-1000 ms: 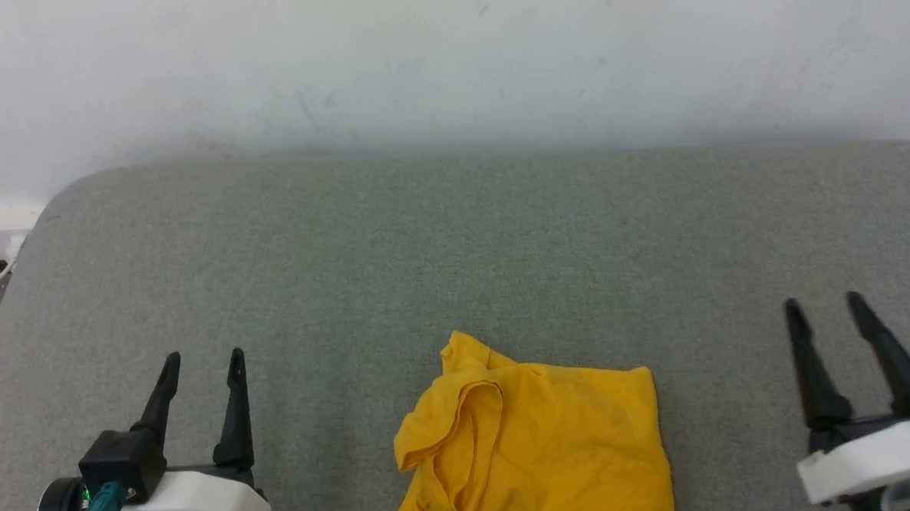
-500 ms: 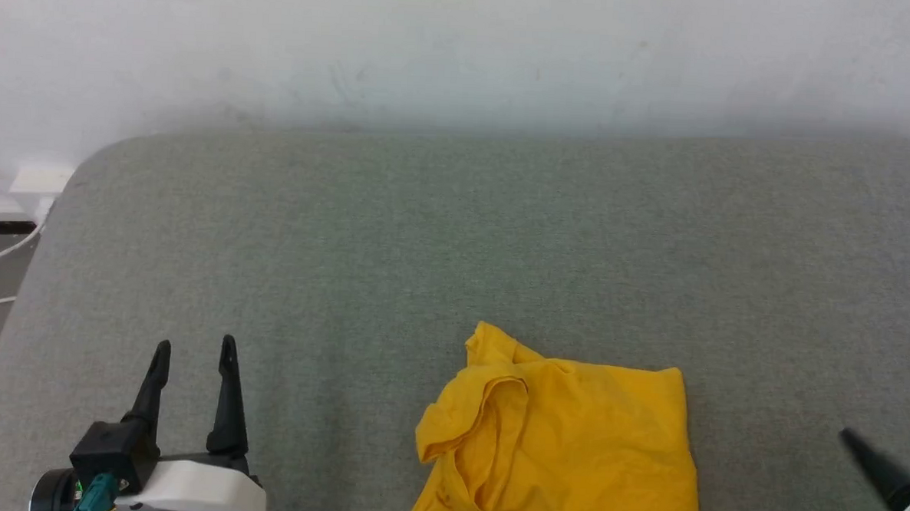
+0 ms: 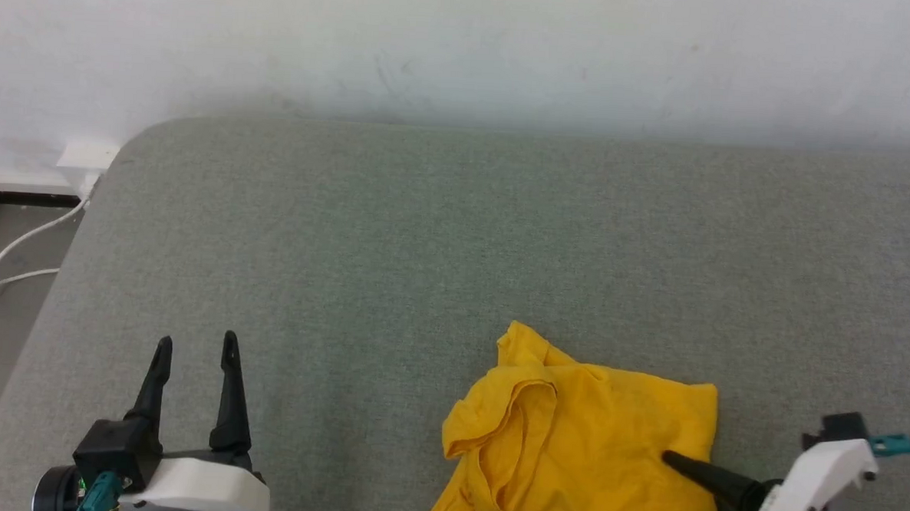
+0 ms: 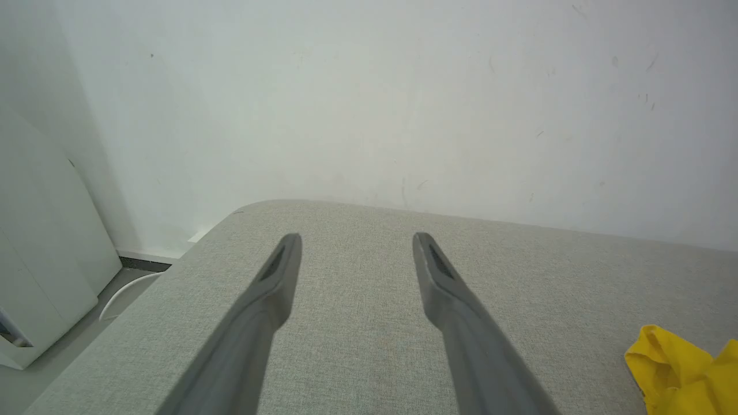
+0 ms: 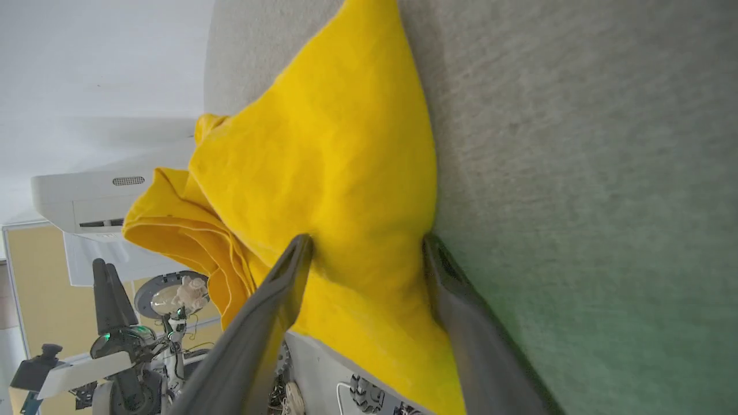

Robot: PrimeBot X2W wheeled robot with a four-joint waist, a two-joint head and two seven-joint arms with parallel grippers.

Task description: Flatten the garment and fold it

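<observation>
The right gripper (image 5: 366,248) has its fingers spread wide and straddles the right-hand edge of the garment (image 3: 569,445). One finger lies over the yellow cloth and the other sits down by the grey padded surface (image 3: 425,246) just beside the edge, so nothing's pinched yet. The left gripper (image 3: 196,345) is spread too, hovering over bare grey, well apart from the shirt. The garment sits bunched at the near edge of the surface, right of the middle, with a rolled-up fold along its left side. It looks like thin, light, floppy cotton that'll drape and drag instead of holding shape, and it'll probably cling a bit to the fuzzy cover. Best bet is likely pinching an outer edge or corner rather than the thick lump.
</observation>
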